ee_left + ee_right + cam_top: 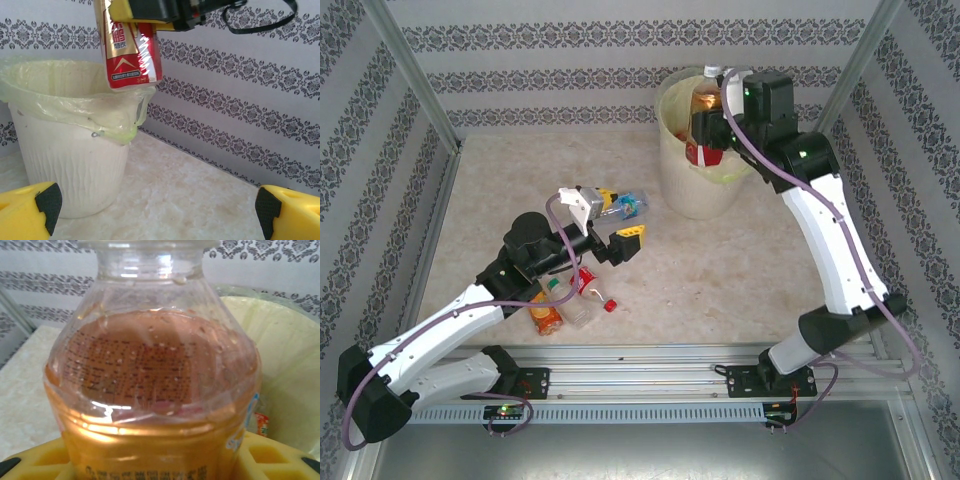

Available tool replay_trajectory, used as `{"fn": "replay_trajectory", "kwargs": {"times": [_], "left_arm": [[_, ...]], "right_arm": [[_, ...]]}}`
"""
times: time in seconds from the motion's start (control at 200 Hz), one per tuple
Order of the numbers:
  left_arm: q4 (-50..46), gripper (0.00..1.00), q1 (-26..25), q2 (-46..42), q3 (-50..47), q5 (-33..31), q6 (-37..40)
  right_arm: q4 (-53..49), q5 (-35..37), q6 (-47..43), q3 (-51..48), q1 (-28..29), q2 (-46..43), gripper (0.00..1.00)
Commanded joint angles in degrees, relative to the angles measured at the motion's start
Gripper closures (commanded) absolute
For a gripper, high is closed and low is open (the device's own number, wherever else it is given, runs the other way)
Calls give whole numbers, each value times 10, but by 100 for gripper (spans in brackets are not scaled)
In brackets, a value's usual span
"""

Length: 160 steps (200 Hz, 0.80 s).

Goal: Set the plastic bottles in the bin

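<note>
My right gripper (712,128) is clamped on the red-label bottle (706,98). The fingers (272,457) are closed to the bottle's width, with yellow pads against both sides of the body below the shoulder. The bottle is upright, neck up, with amber liquid inside and the red label low on the body. It hangs over the mouth of the bin (692,195), toward the bin's right rim. In the left wrist view its base sits about level with the rim; I can't tell if it dips inside. The bottle touches nothing but my fingers.

The bin stands at the far edge of the table (720,280), right of the middle and close to the patterned wall (570,75). Its pale yellow-green liner (60,95) is folded over the rim. In the right wrist view a bit of red-and-white label shows down inside the liner, too small to identify.

My left gripper (623,245) hovers over the middle of the table with its fingertips (30,207) spread wide, empty and touching nothing, pointed at the bin.

On the table, a blue-label bottle (628,205) lies on its side just beyond the left gripper. Three more lie together near the near edge, left of the middle and beside my left arm — an orange bottle (547,318), a clear bottle (575,305) and a red-cap bottle (592,288). They are side by side, touching or nearly so.
</note>
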Motion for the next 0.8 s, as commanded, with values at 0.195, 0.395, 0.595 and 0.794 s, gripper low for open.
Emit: {"fn": "replay_trajectory", "kwargs": {"times": [0.195, 0.395, 0.595, 0.794], "left_arm": [[7, 0, 12, 22, 8, 10, 14], [-2, 0, 16, 33, 14, 16, 14], [-13, 0, 17, 41, 19, 21, 18], [-21, 0, 18, 49, 23, 22, 21]], "right_arm": [[-81, 44, -36, 187, -31, 131, 47], [-127, 16, -33, 295, -43, 223, 47], [-143, -42, -18, 342, -65, 288, 45], [-159, -82, -14, 356, -77, 331, 43]]}}
